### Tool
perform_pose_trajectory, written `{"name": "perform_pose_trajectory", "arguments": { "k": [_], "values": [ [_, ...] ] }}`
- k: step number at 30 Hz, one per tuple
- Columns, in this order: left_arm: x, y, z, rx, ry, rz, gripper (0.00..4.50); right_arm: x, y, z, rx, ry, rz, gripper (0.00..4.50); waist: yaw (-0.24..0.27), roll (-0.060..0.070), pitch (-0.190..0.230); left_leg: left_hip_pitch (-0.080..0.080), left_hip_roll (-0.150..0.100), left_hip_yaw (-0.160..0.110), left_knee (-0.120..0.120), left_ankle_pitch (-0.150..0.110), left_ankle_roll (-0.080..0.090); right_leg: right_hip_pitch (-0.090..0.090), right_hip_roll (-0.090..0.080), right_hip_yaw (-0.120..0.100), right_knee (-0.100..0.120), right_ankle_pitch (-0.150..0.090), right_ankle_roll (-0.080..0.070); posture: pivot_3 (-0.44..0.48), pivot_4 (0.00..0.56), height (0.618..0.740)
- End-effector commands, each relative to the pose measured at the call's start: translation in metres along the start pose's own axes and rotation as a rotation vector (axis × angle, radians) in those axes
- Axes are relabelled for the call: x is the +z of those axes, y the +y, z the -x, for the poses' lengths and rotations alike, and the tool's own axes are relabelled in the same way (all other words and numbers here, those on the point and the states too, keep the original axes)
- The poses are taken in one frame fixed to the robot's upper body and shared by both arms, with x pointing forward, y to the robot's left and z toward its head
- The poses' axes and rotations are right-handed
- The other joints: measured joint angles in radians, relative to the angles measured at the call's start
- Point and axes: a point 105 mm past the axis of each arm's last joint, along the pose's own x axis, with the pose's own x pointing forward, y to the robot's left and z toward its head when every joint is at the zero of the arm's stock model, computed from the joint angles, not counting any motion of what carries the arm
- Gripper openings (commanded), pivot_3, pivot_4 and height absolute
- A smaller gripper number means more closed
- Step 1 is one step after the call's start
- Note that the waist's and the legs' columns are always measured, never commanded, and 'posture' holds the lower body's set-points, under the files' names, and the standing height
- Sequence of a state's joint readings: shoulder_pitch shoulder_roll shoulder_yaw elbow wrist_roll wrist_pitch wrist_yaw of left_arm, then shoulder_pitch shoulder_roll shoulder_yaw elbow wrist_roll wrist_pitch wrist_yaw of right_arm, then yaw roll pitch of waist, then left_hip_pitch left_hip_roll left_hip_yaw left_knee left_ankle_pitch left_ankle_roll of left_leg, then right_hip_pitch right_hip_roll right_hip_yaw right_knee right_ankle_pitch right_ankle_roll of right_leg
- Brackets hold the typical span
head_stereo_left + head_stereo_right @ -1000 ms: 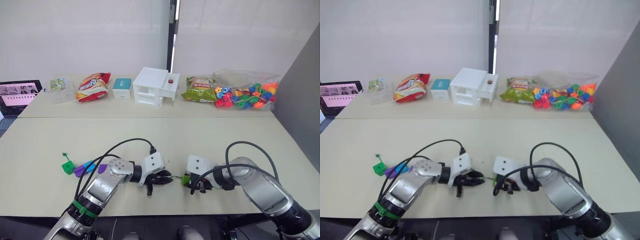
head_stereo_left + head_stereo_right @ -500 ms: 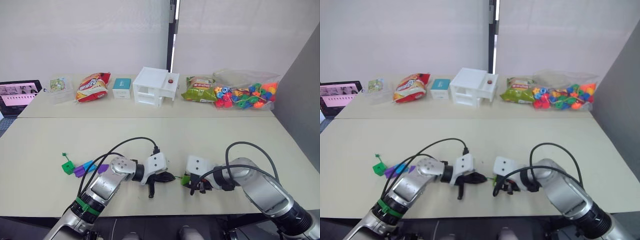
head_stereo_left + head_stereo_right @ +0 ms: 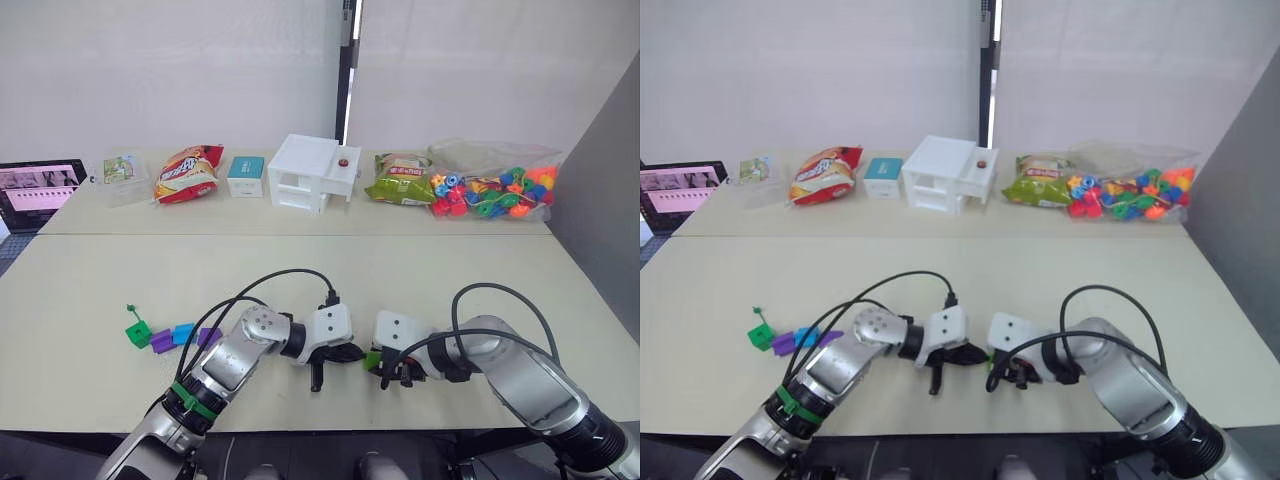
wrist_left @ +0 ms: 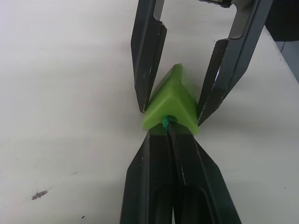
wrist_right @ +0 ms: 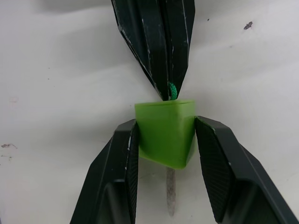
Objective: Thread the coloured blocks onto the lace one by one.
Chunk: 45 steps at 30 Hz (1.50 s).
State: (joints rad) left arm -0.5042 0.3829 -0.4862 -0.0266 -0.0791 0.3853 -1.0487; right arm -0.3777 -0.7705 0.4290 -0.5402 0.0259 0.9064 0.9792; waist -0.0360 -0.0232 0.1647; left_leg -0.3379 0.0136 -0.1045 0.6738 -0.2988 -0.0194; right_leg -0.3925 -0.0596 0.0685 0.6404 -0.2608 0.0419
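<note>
A light green block point(image 4: 170, 105) is clamped between the fingers of my right gripper point(image 5: 164, 125), low over the table's front middle. My left gripper point(image 4: 169, 129) meets it head-on and is shut on the green lace point(image 5: 172, 90), which enters the block's hole. The lace's pale tip point(image 5: 170, 196) pokes out of the block's far side. At the left of the table lie a dark green block point(image 3: 137, 335), a purple block point(image 3: 161, 342), a blue block point(image 3: 183, 332) and another purple block point(image 3: 208, 337) in a row.
Along the back of the table stand a laptop point(image 3: 38, 190), a red snack bag point(image 3: 187, 174), a teal box point(image 3: 245, 176), a white drawer unit point(image 3: 312, 172), a green snack bag point(image 3: 400, 180) and a clear bag of mixed beads point(image 3: 490, 192).
My left gripper has moved to the right, up to the light green block in the right gripper. The right gripper has stayed in place.
</note>
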Motion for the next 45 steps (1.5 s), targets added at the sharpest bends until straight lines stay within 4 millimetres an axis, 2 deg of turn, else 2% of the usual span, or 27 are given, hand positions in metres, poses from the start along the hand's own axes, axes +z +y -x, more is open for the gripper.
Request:
{"name": "perform_pose_trajectory", "arguments": {
  "k": [1,3,8,10,12,13,16,17,20,23,30,33,38,39,45],
  "values": [
    [0.004,-0.002,-0.003,0.001,-0.005,0.002,0.28,-0.005,0.014,-0.009,0.060,0.016,-0.013,1.31,0.000,0.000,0.000,0.000,0.000,0.000,0.000,0.000,0.000,0.000,0.000,0.000,0.000,0.000,0.000,0.000,0.150,0.740],
    [0.004,-0.002,0.003,0.004,-0.002,0.008,0.82,-0.006,0.013,-0.009,0.057,0.018,-0.012,1.31,-0.001,0.000,0.000,0.000,0.000,0.000,0.000,0.000,0.000,0.000,0.000,0.000,0.000,0.000,0.000,0.000,0.150,0.740],
    [0.009,0.001,0.016,0.017,-0.005,0.000,2.54,-0.003,0.010,-0.007,0.039,0.003,-0.012,1.31,-0.004,0.000,0.000,0.000,0.000,0.000,0.000,0.000,0.000,-0.001,0.000,0.000,0.000,0.000,0.000,0.000,0.150,0.740],
    [0.011,0.002,0.018,0.025,0.009,-0.024,3.10,-0.001,0.005,-0.006,0.008,-0.005,-0.006,2.33,-0.005,0.000,0.000,0.000,0.000,0.000,0.000,0.000,0.000,-0.001,0.000,0.000,0.000,0.000,0.000,0.000,0.150,0.740],
    [0.013,0.000,0.019,0.004,0.024,-0.039,3.72,0.001,0.003,-0.002,0.002,-0.011,-0.009,2.96,-0.005,0.000,0.000,0.000,0.000,0.000,-0.001,0.000,0.000,-0.001,0.000,0.000,0.000,0.000,0.000,0.000,0.150,0.740],
    [0.014,0.000,0.019,0.000,0.031,-0.046,3.76,0.001,0.002,-0.001,-0.006,-0.015,-0.012,3.29,-0.004,0.000,0.000,0.000,0.000,0.000,-0.001,0.000,0.000,-0.001,0.000,0.000,0.000,0.000,0.000,0.000,0.150,0.740],
    [0.018,0.000,0.019,-0.023,0.050,-0.062,3.76,0.000,0.000,0.007,-0.026,-0.016,-0.007,4.39,-0.002,0.000,0.001,-0.002,0.000,0.000,-0.001,0.000,0.000,-0.002,0.000,0.000,0.000,0.000,0.000,0.000,0.150,0.740],
    [0.020,0.000,0.019,-0.031,0.053,-0.066,3.76,0.000,-0.001,0.011,-0.033,-0.017,-0.008,4.46,0.001,0.000,0.001,-0.003,0.000,0.000,-0.001,0.000,0.000,-0.003,0.000,0.000,0.000,0.000,0.000,0.000,0.150,0.740],
    [0.021,0.000,0.018,-0.047,0.066,-0.069,3.76,-0.002,-0.002,0.019,-0.051,-0.019,-0.010,4.46,0.007,0.001,0.001,-0.013,0.000,0.000,0.001,0.000,0.000,-0.012,0.000,0.000,0.001,0.000,0.000,0.000,0.150,0.740],
    [0.023,-0.002,0.016,-0.077,0.060,-0.077,3.76,-0.007,0.001,0.027,-0.045,-0.014,-0.011,4.46,0.017,0.001,0.001,-0.015,-0.001,0.000,0.003,0.000,0.000,-0.014,0.000,0.000,0.002,0.000,0.000,0.000,0.150,0.740],
    [0.023,-0.004,-0.019,-0.142,0.082,-0.112,3.76,-0.025,0.002,0.031,-0.059,0.017,-0.034,4.46,0.026,0.001,0.002,-0.016,-0.001,0.000,0.004,0.000,0.000,-0.012,-0.001,0.000,0.000,0.000,0.000,0.000,0.150,0.740],
    [0.023,-0.003,-0.026,-0.146,0.081,-0.096,3.76,-0.026,0.002,0.031,-0.058,0.016,-0.033,4.46,0.024,0.001,0.002,-0.016,-0.001,0.000,0.004,0.000,0.000,-0.013,-0.001,0.000,0.000,0.000,0.000,0.000,0.150,0.740],
    [0.012,-0.002,-0.037,-0.136,0.146,-0.096,3.76,-0.027,0.003,0.030,-0.049,0.019,-0.039,4.46,0.023,0.001,0.002,-0.015,-0.001,0.000,0.004,0.000,0.000,-0.012,-0.001,0.000,0.001,0.000,0.000,0.000,0.150,0.740],
    [0.011,-0.001,-0.037,-0.135,0.155,-0.098,3.21,-0.028,0.003,0.030,-0.046,0.020,-0.039,4.50,0.024,0.001,0.002,-0.015,-0.001,0.000,0.005,0.000,0.000,-0.012,-0.001,0.000,0.001,0.000,0.000,0.000,0.150,0.740],
    [0.001,-0.011,-0.033,-0.186,0.191,-0.092,1.31,-0.027,0.001,0.030,-0.048,0.019,-0.038,4.50,0.024,0.001,0.002,-0.015,-0.001,0.000,0.005,0.000,0.000,-0.012,-0.001,0.000,0.001,0.000,0.000,0.000,0.150,0.740]
  ]
}}
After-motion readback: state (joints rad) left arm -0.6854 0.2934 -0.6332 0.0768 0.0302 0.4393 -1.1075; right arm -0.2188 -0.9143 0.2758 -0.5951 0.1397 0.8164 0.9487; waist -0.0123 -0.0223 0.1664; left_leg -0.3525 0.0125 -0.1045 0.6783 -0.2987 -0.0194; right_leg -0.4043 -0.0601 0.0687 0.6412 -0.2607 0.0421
